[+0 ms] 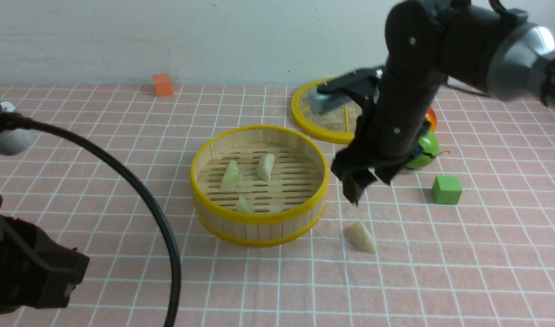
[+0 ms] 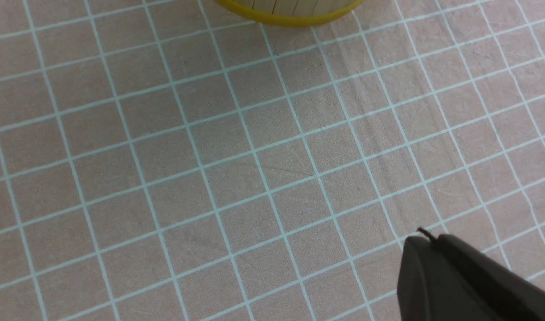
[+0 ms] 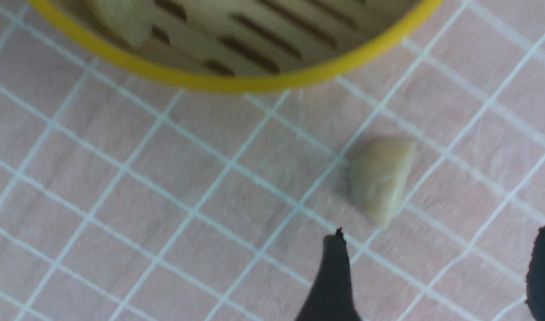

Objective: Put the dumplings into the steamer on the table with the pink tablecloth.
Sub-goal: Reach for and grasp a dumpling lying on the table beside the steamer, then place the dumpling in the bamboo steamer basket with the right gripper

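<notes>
The bamboo steamer (image 1: 259, 219) stands mid-table on the pink tablecloth (image 1: 486, 263). Three pale dumplings lie on its slatted floor: one greenish (image 1: 231, 175), one cream (image 1: 265, 167), one by the near wall (image 1: 244, 205). A fourth dumpling (image 1: 361, 236) lies on the cloth just right of the steamer. My right gripper (image 1: 356, 188) hangs above it, open. The right wrist view shows that dumpling (image 3: 379, 178) just ahead of the gripper (image 3: 439, 249), outside the empty gap, below the steamer rim (image 3: 236, 83). My left gripper (image 2: 426, 243) is shut and empty over bare cloth at the near left.
The flat yellow-rimmed lid (image 1: 316, 127) lies behind the right arm. A green apple (image 1: 427, 147) and an orange fruit (image 1: 432, 119) sit by it, with a green cube (image 1: 446, 189) nearer. An orange cube (image 1: 163, 85) stands by the wall. A black cable (image 1: 136, 190) arcs over the left side.
</notes>
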Robot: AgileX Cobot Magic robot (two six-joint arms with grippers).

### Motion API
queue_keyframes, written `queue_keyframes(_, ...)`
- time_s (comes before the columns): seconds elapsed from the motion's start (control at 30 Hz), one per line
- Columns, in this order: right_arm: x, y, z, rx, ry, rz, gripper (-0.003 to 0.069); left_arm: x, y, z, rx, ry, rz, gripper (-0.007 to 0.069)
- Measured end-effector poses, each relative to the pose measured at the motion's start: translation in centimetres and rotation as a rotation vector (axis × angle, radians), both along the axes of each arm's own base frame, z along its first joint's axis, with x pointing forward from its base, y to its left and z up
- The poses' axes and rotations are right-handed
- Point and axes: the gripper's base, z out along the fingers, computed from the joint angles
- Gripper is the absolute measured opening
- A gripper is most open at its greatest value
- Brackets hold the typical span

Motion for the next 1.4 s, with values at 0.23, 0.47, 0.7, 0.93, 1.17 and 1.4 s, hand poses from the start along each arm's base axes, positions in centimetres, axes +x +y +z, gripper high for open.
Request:
queue_keyframes(0.23,-0.5,0.0,-6.2,0.021,-0.009,-0.045,0.054,0.0,0.0,0.0,0.002,0.001,-0.002,0.0006)
queue_keyframes(0.47,1.1,-0.3,-10.0,-0.05,-0.062,-0.145,0.0529,0.0,0.0,0.0,0.002,0.001,-0.003,0.0015)
queue_keyframes(0.7,1.1,-0.4,-10.0,-0.063,-0.06,-0.161,0.026,0.0,0.0,0.0,0.003,0.001,-0.004,0.0017)
queue_keyframes(0.93,1.3,0.6,-6.9,-0.082,-0.075,-0.055,0.0231,0.0,0.0,0.0,0.004,0.003,-0.004,0.002)
queue_keyframes(1.17,2.0,5.9,2.8,0.103,-0.32,0.053,0.0231,0.0,0.0,0.0,0.004,0.003,-0.004,0.002)
queue_keyframes(1.4,3.9,9.0,-1.7,0.146,-0.271,0.066,0.0231,-0.1,0.0,-0.1,0.008,0.011,-0.006,0.0021)
